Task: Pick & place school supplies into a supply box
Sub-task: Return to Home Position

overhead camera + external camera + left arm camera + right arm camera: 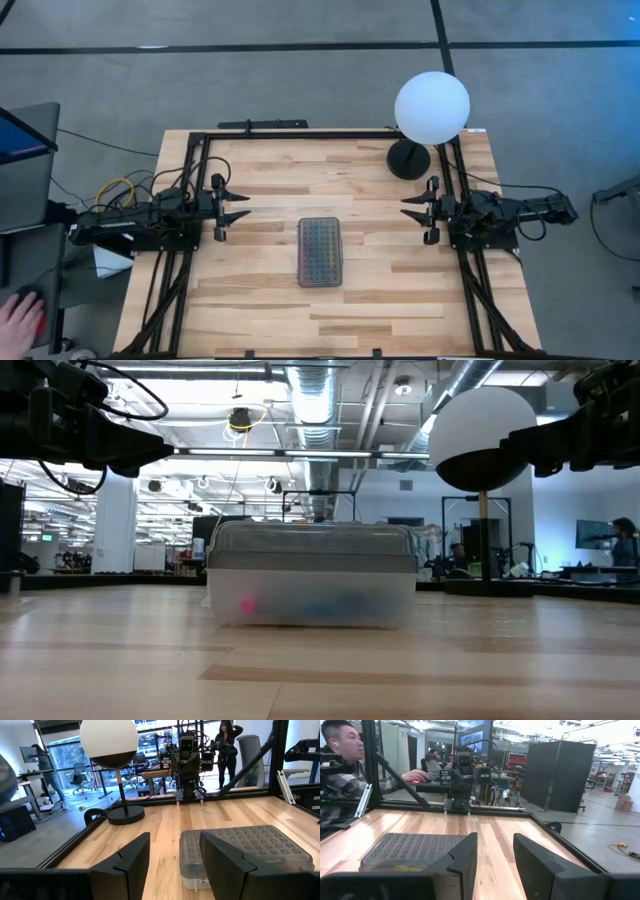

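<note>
The supply box [320, 251] rests flat on the wooden table's middle with its grey gridded lid on top; it also shows in the low view [312, 575] and in both wrist views [245, 850] [410, 847]. Through its clear wall [300, 605] pink and blue school supplies show dimly inside. My left gripper [240, 205] hovers open at the table's left, pointing level toward the box. My right gripper [410, 208] hovers open at the right, likewise level. Both stand well clear of the box.
A lamp with a white globe [431, 107] on a black round base [408, 160] stands at the table's far right. A black frame [300, 133] runs round the table. A person's hand [20, 318] rests beyond the left edge; people show in the room behind.
</note>
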